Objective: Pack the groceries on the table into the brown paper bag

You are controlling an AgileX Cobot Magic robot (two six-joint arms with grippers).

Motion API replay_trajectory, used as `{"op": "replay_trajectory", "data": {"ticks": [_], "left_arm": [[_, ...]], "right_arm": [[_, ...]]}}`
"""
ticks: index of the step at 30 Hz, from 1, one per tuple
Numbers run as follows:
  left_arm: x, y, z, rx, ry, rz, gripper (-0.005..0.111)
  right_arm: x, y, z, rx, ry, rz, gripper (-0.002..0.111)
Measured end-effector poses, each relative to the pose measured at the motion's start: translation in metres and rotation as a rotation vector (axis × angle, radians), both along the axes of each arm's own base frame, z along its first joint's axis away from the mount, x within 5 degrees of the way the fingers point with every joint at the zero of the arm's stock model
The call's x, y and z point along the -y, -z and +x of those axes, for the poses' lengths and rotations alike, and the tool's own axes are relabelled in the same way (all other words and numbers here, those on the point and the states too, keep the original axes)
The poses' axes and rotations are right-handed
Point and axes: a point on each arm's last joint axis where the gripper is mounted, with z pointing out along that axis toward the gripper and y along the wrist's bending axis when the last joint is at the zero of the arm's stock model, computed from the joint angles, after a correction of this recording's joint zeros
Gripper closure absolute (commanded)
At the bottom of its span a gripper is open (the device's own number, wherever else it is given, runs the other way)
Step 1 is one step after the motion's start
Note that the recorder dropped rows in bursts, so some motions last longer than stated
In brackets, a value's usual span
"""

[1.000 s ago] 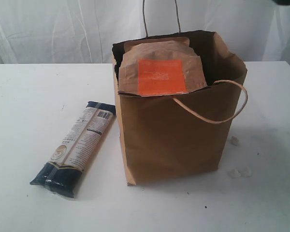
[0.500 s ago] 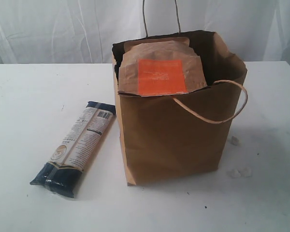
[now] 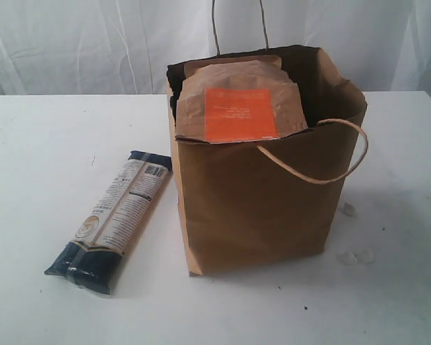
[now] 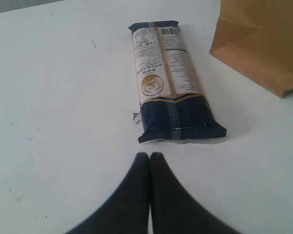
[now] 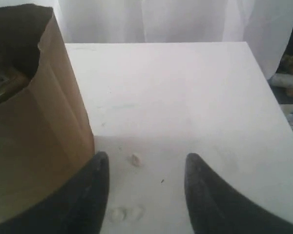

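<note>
The brown paper bag [image 3: 262,205] stands upright on the white table [image 3: 43,144], and the brown orange-labelled pouch [image 3: 238,104] sticks out of its top. To the bag's left, flat on the table, lies the long dark-blue-and-beige pasta packet [image 3: 113,217]. Its dark end [image 4: 178,117] is just beyond my left gripper [image 4: 150,156], which is shut and empty. My right gripper [image 5: 145,163] hangs open above the table beside the bag's wall [image 5: 44,146]. Neither gripper shows in the exterior view. The jar, can, carton and bottle are out of sight.
Small pale crumbs [image 3: 355,256] lie on the table to the right of the bag, also seen between the right fingers as crumbs [image 5: 134,160]. A white curtain [image 3: 72,43] hangs behind. The table's right edge [image 5: 268,83] is near.
A dark shape at the top right corner of the exterior view one second ago has gone out of frame. Nothing else has moved.
</note>
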Motion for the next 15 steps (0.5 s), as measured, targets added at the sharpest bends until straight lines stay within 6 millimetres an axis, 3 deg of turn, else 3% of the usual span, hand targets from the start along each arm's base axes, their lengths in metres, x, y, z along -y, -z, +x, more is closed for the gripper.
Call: {"op": "replay_trajectory", "data": {"ticks": [10,15], "left_arm": [[0.000,0.000,0.000,0.000,0.000,0.000,0.107],[0.000,0.000,0.000,0.000,0.000,0.000,0.107]], "right_arm": [[-0.024,0.024,0.016,-0.123,-0.120,0.079,0.062],[-0.022,0.031,0.027,-0.175,-0.093,0.063,0.062]]}}
